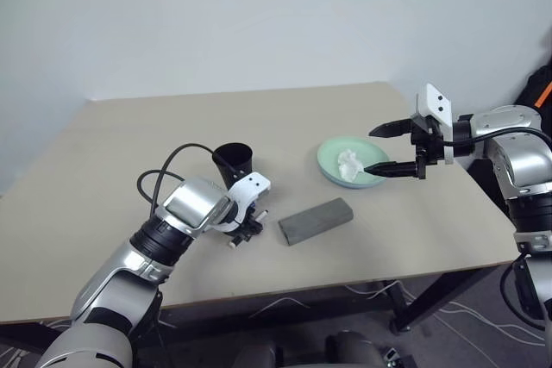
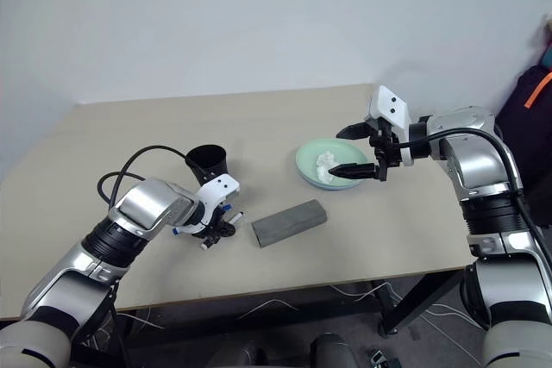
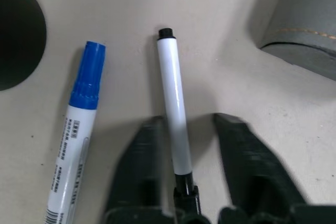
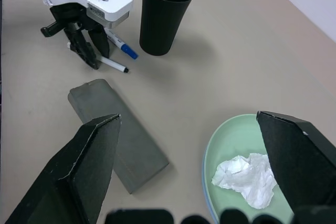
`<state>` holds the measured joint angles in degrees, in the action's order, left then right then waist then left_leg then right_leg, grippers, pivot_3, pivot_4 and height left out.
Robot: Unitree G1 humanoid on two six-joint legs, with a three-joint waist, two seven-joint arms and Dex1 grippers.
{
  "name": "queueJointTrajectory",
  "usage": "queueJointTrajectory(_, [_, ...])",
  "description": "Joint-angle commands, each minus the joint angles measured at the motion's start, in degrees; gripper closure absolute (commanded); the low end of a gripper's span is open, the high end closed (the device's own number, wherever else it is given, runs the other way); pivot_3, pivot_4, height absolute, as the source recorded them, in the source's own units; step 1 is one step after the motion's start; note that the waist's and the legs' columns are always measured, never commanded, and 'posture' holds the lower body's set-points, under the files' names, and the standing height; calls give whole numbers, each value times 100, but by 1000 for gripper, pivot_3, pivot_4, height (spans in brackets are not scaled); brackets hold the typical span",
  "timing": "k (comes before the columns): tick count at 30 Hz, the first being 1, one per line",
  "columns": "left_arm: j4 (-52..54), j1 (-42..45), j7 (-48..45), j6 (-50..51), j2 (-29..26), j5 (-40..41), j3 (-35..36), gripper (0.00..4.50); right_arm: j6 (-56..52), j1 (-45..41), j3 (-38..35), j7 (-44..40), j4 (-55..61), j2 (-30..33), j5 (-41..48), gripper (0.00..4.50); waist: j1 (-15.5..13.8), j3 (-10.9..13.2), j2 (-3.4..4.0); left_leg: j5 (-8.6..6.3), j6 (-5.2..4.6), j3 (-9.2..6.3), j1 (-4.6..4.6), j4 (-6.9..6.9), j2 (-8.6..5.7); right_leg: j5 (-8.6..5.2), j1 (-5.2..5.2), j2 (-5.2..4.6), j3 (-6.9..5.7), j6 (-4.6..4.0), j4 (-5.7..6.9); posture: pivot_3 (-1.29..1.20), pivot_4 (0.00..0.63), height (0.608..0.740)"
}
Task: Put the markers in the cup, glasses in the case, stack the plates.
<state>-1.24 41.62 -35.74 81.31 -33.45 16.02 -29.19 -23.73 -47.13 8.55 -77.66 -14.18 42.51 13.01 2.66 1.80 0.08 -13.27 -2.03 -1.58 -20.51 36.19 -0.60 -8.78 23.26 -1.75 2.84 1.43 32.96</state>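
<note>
Beside the black tapered plastic cup, the left hand straddled the slim black-capped white marker, fingers apart around its barrel; an off-centre pinch might roll it into the blue-capped marker. Its cap pointed right, its long axis running left-right. The right hand gaped over the mint green plate.

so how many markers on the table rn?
2. The black-capped marker lies between the left tool's fingers; the blue-capped marker lies beside it, nearer the cup. Both are on the table, none in the cup as far as visible.
</note>
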Motion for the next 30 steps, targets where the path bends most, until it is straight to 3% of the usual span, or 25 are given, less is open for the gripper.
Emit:
queueJointTrajectory(1, [12,4,-2,32,0,-28,-137,4436,60,-190,-119,8,99,46,41,0,-1,0,0,0,0,-1,-1,-2,-1,0,1,0,0,0,0,0,0,727])
queueJointTrajectory(13, [652,-122,-95,-639,-36,3,209,4476,85,-192,-117,-12,95,65,32,0,-4,1,-1,0,-1,-3,-5,0,-3,0,2,-2,0,0,0,0,0,727])
queueJointTrajectory(19, [1574,43,-410,-761,85,597,1051,4476,110,-189,-121,-20,81,75,27,0,-1,2,-3,-1,1,0,-16,-3,-3,0,10,-6,1,0,-5,0,0,727])
queueJointTrajectory(25, [1707,176,-494,-1717,648,1170,2373,4476,104,-227,-107,-23,75,57,26,0,-1,2,-3,0,0,-2,-12,-6,-3,0,8,-6,-1,0,-5,0,0,727])
queueJointTrajectory(30, [1263,8,-191,-3379,807,721,2820,4476,112,-220,-107,-9,90,44,27,0,4,2,-3,1,0,4,-5,0,-2,0,2,-6,0,0,-4,0,0,727])
